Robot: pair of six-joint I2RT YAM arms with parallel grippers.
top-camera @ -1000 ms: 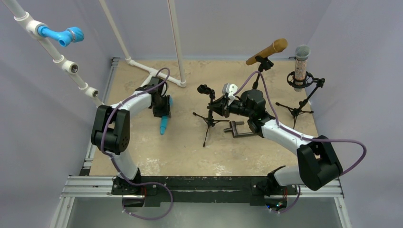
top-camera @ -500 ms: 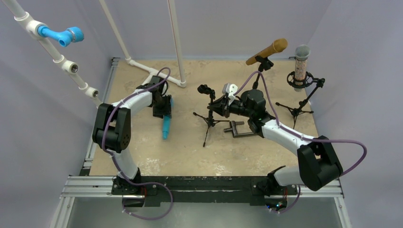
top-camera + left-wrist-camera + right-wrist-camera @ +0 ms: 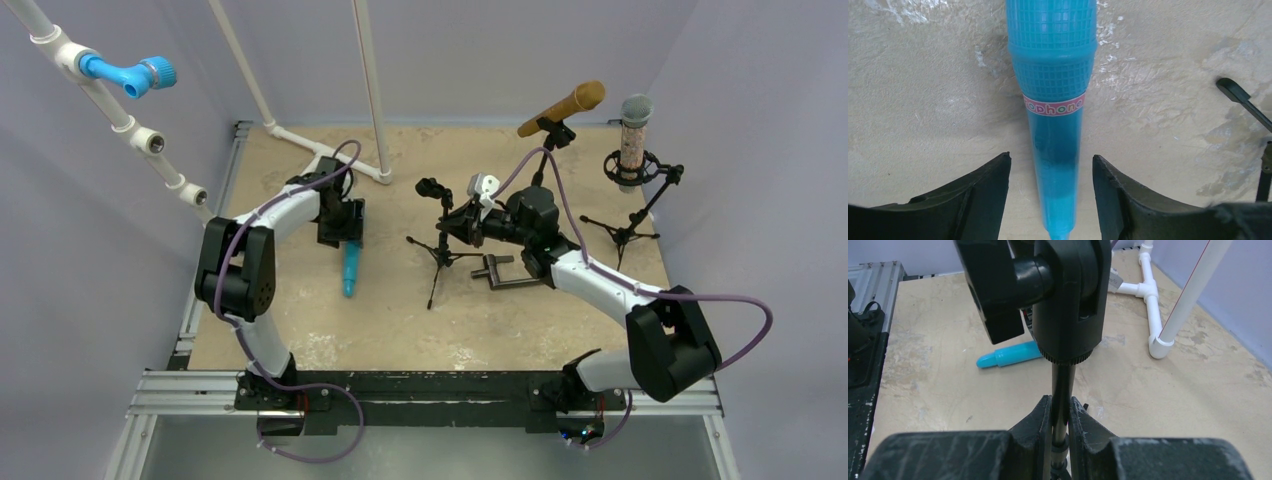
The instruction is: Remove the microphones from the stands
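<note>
A blue toy microphone (image 3: 350, 268) lies flat on the sandy table, left of centre; it fills the left wrist view (image 3: 1053, 100). My left gripper (image 3: 340, 236) is open, its fingers either side of the microphone's thin end without touching it (image 3: 1051, 165). A small black tripod stand (image 3: 439, 240) with an empty clip head (image 3: 1068, 295) stands at the table's middle. My right gripper (image 3: 462, 224) is shut on the stand's thin pole (image 3: 1060, 405), just under the head. The blue microphone also shows behind the stand in the right wrist view (image 3: 1008, 355).
A gold microphone on a stand (image 3: 562, 110) and a grey-headed microphone in a shock mount on a tripod (image 3: 632, 150) stand at the back right. White pipe frame (image 3: 330, 155) at back. A black bracket (image 3: 505, 272) lies beside the stand.
The blue microphone has slid a little toward the near edge and lies free on the table. My left gripper has opened wider over it. The right arm has not moved.
</note>
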